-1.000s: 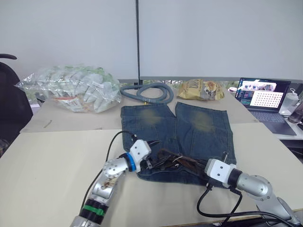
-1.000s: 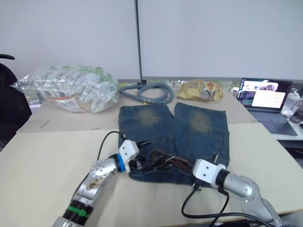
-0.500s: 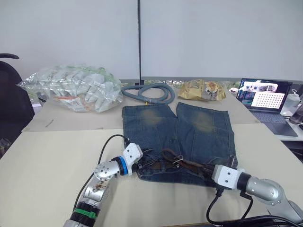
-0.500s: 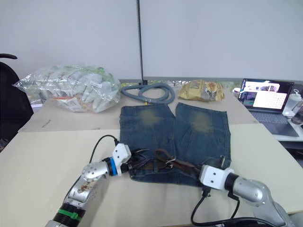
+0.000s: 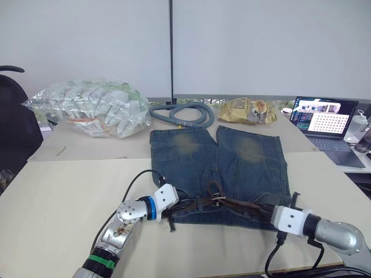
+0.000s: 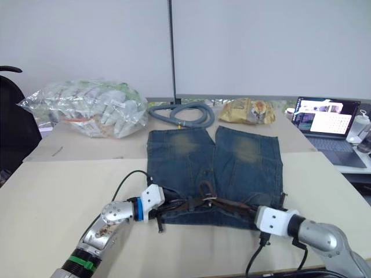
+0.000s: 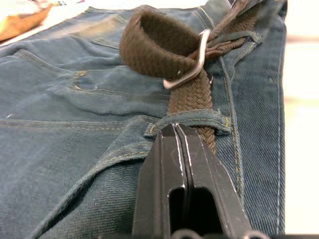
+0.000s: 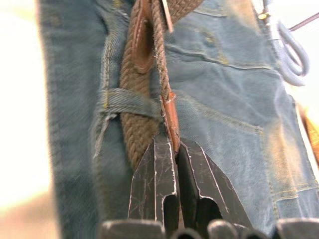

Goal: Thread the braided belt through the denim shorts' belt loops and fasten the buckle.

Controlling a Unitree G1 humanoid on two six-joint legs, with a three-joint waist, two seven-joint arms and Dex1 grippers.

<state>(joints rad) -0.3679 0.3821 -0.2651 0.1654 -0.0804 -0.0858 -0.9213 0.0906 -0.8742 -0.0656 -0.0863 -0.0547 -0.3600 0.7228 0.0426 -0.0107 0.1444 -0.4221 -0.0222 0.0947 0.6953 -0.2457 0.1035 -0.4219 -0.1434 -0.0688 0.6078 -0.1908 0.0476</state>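
The denim shorts (image 5: 232,156) lie flat on the table, waistband nearest me. The braided belt (image 5: 237,204) runs along the waistband, with a raised loop of strap at the silvery buckle (image 7: 197,59) near the middle. My left gripper (image 7: 175,127) is shut, its tips resting against one of the belt loops (image 7: 192,119) where the belt passes under; nothing shows between its fingers (image 7: 164,164). At the waistband's right end my right gripper (image 8: 172,142) is shut on the belt's brown tip, just past another belt loop (image 8: 119,99).
Beyond the shorts lie a grey corrugated hose (image 5: 181,114), a clear bag of packets (image 5: 93,107) and a yellow snack bag (image 5: 246,109). An open laptop (image 5: 324,119) sits at the far right, and a black chair (image 5: 11,116) at the far left.
My left gripper closed from open and settled low at the waistband's left part. My right gripper drew rightward with the belt tip, pulling the belt straighter along the waistband.
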